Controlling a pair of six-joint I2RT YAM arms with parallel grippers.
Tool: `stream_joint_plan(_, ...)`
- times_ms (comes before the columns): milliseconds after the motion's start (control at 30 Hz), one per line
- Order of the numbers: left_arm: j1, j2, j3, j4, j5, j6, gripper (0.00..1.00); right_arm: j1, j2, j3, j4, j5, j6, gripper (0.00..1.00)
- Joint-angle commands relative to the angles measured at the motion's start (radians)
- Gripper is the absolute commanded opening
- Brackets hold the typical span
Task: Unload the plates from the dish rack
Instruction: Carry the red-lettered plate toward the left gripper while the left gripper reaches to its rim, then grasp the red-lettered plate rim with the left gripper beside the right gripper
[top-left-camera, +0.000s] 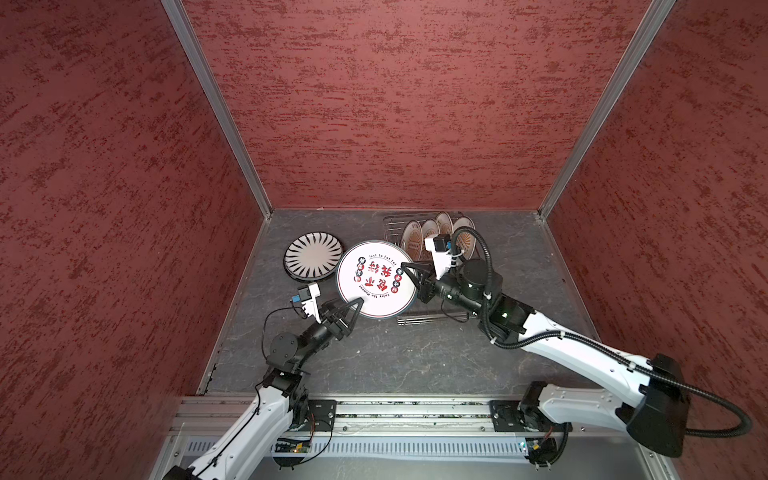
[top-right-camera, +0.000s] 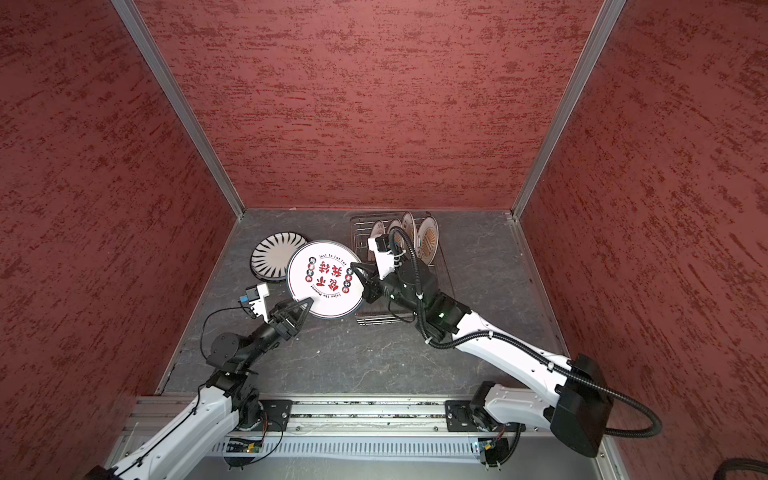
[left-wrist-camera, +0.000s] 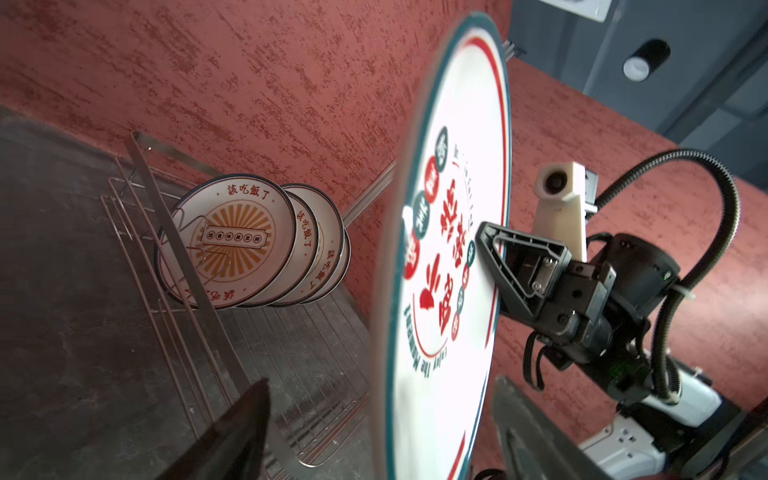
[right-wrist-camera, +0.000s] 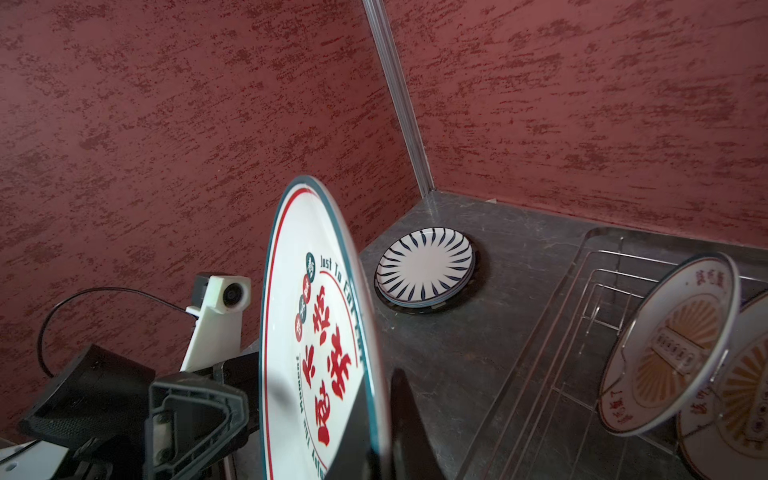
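Plate (top-left-camera: 376, 279) with red characters is clamped by right gripper (top-left-camera: 404, 268); left gripper (top-left-camera: 359, 302) straddles its rim, parted.

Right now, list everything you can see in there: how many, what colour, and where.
red-character plate: one, white with red characters and a dark rim, held in the air between the two grippers
striped plates: a stack of at least two, white with black radial stripes, flat on the table left of the rack
sunburst plates: four, white with orange sunbursts, standing at the far end of the dish rack
dish rack: one, silver wire, on the table's right side
table: one, dark grey
walls: three, mottled red, around the table
left gripper: black, open, straddling the held plate's near rim
right gripper: black, shut on the held plate's right rim
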Motion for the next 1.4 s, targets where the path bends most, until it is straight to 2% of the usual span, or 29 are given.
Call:
stream_joint_plan(0,0.047,0.013,-0.034,0.008,0.028,-0.065,0.6,-0.004,0.014,0.005,0.116,-0.033,0.03,0.0)
stream_joint_plan(200,0.079,0.044,-0.035,0.017,0.037,-0.091,0.34,-0.004,0.056,0.018,0.116,0.005,0.009,0.0)
stream_joint_plan(333,0.079,0.046,-0.025,-0.016,0.037,-0.091,0.21,-0.004,0.074,0.022,0.123,0.044,-0.014,0.0)
stream_joint_plan(500,0.08,0.053,-0.014,-0.045,0.03,-0.087,0.11,-0.004,0.098,0.025,0.123,0.09,-0.039,0.0)
stream_joint_plan(733,0.081,0.078,-0.01,-0.042,0.03,-0.089,0.05,-0.004,0.136,0.041,0.104,0.094,-0.05,0.01)
stream_joint_plan(867,0.082,0.093,-0.008,-0.036,0.029,-0.093,0.0,-0.004,0.159,0.053,0.091,0.067,-0.052,0.14)
stream_joint_plan(1067,0.093,0.089,-0.013,-0.031,0.031,-0.103,0.0,-0.004,0.174,0.041,0.088,0.023,-0.058,0.31)
stream_joint_plan(1167,0.099,0.078,-0.013,-0.046,0.027,-0.106,0.0,-0.004,0.176,0.025,0.093,0.011,-0.061,0.54)
stream_joint_plan(1200,0.102,0.073,-0.013,-0.051,0.026,-0.107,0.0,-0.004,0.18,0.022,0.09,0.013,-0.061,0.67)
stream_joint_plan(1267,0.111,0.064,-0.015,-0.057,0.026,-0.11,0.0,-0.004,0.185,0.02,0.081,0.027,-0.059,0.99)
stream_joint_plan(1367,0.122,0.05,-0.019,-0.075,0.015,-0.111,0.0,-0.004,0.183,0.008,0.08,0.061,-0.067,0.99)
